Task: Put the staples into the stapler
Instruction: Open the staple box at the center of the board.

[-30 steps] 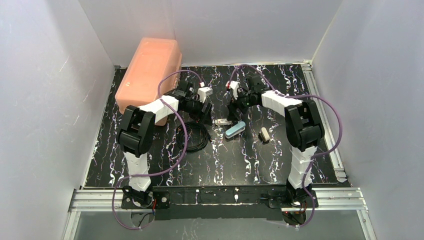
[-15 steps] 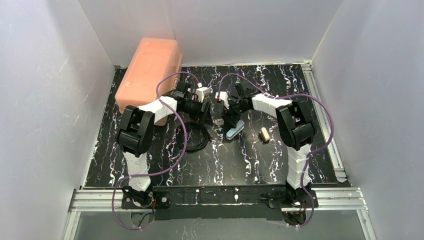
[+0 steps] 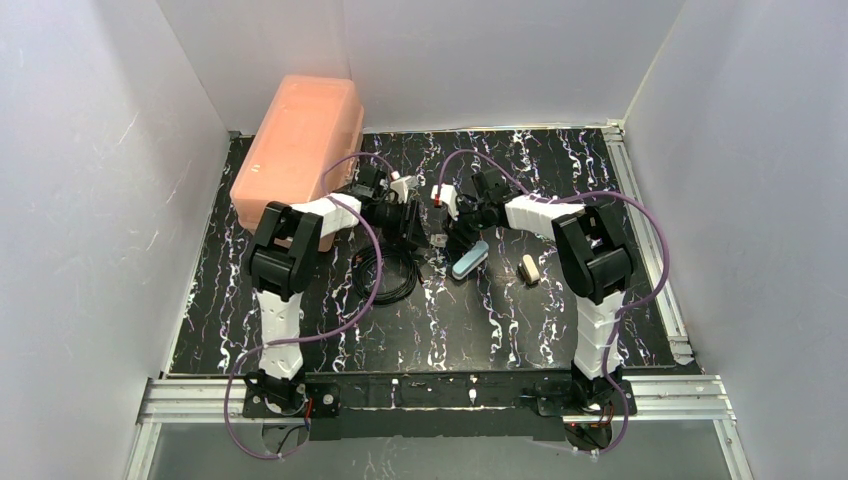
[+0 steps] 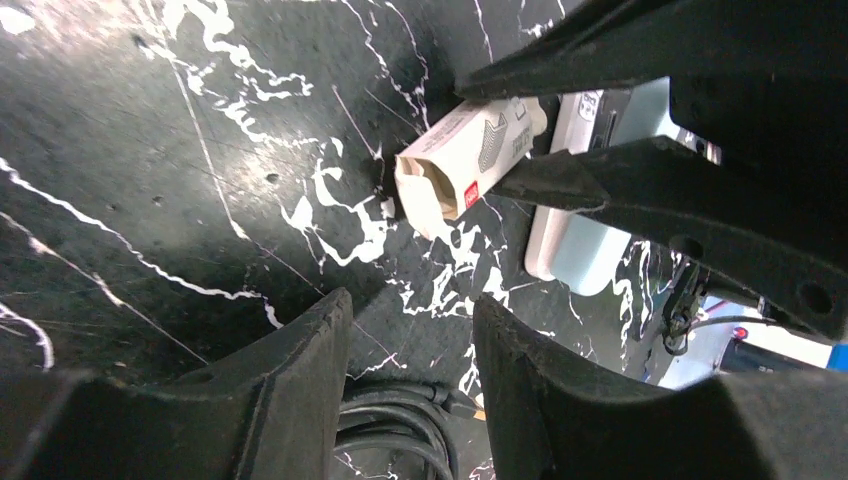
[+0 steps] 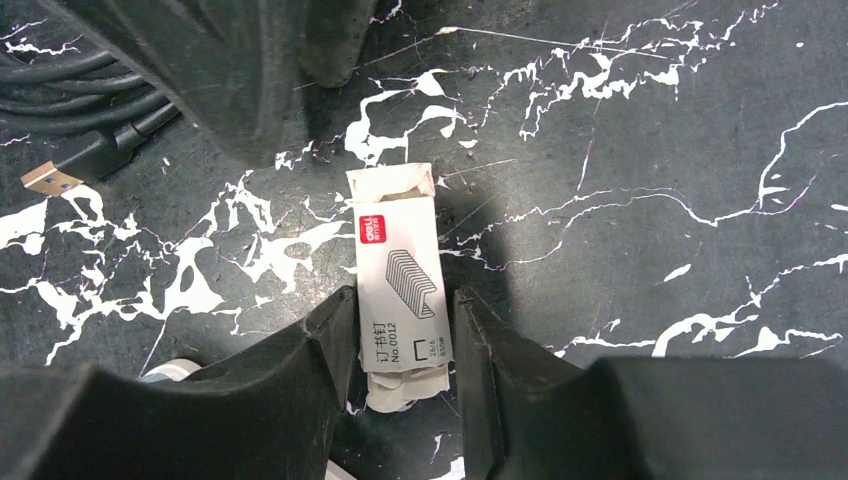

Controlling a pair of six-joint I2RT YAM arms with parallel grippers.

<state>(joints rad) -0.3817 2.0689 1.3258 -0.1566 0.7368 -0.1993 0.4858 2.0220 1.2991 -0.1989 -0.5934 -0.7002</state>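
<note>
— Where's the box of staples (image 5: pixel 398 260)?
— Flat on the bench (image 3: pixel 500 330), around its middle, a little toward the far edge. The right hand (image 5: pixel 400 305) has a finger against each long side. It looks clamped, though how firmly is hard to see.
— And the stapler (image 3: pixel 470 260)?
— Lying just beside the box, on the side toward the near right corner.
— The left hand (image 4: pixel 412 302)?
— Fingers apart over bare bench, nothing between them, close to the box's flap end.
</note>
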